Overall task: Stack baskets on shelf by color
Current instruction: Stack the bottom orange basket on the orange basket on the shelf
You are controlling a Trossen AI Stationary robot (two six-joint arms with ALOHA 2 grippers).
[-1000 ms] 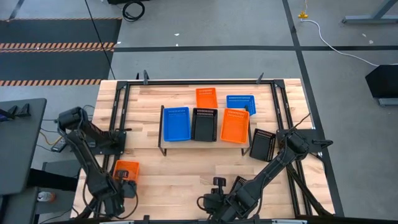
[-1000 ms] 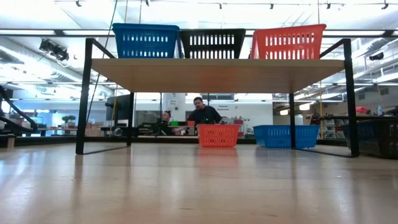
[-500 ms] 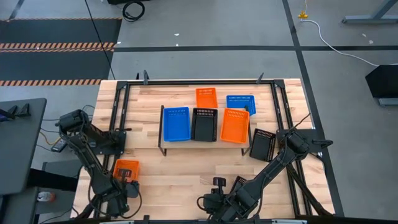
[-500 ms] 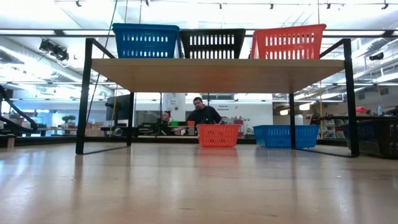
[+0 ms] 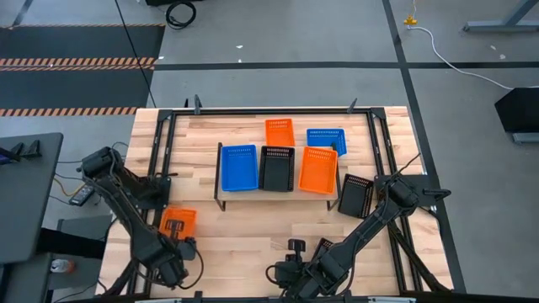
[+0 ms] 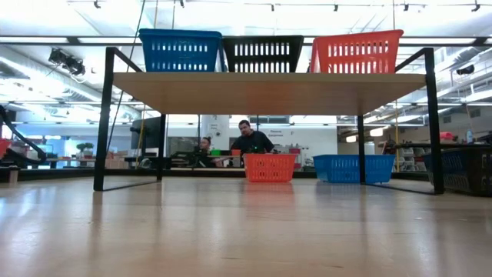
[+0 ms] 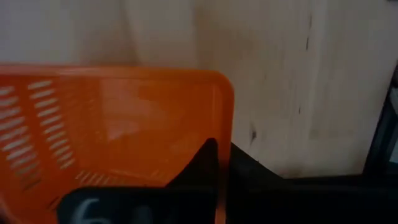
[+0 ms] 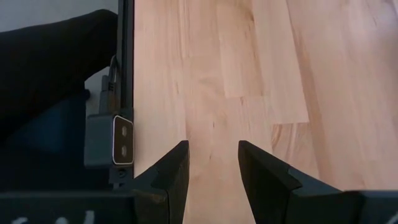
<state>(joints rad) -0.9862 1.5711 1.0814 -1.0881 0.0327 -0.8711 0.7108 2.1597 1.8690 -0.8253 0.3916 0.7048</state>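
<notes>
Lifted off the table near its left front, an orange basket (image 5: 178,222) hangs with my left gripper (image 5: 173,244) shut on it; its edge also shows at the low view's left border (image 6: 3,146). The shelf (image 5: 278,193) carries a blue basket (image 5: 238,167), a black basket (image 5: 277,168) and an orange basket (image 5: 317,169), each resting on its bottom. Another orange basket (image 5: 280,132) and a blue one (image 5: 326,140) sit on the table behind the shelf, and a black one (image 5: 355,195) to its right. My right gripper (image 8: 211,168) hovers open over bare wood at the near edge. My left gripper holds the orange basket by the rim of its near side wall (image 7: 222,134). One finger (image 7: 202,168) is inside the basket and the other is outside the wall. The fingers come from above, pointing down. The basket hangs roughly level, clear of the table.
Dark metal rails (image 5: 164,143) run along the table's left, far and right sides. A small grey device (image 8: 115,140) sits at the near edge beside my right gripper. Bare wood lies in front of the shelf (image 5: 253,227). People sit in the room beyond (image 6: 250,140).
My left gripper has moved up and away from the table's near edge, carrying the orange basket. The basket has left the table and now sits a little farther right and farther from the near edge than before.
</notes>
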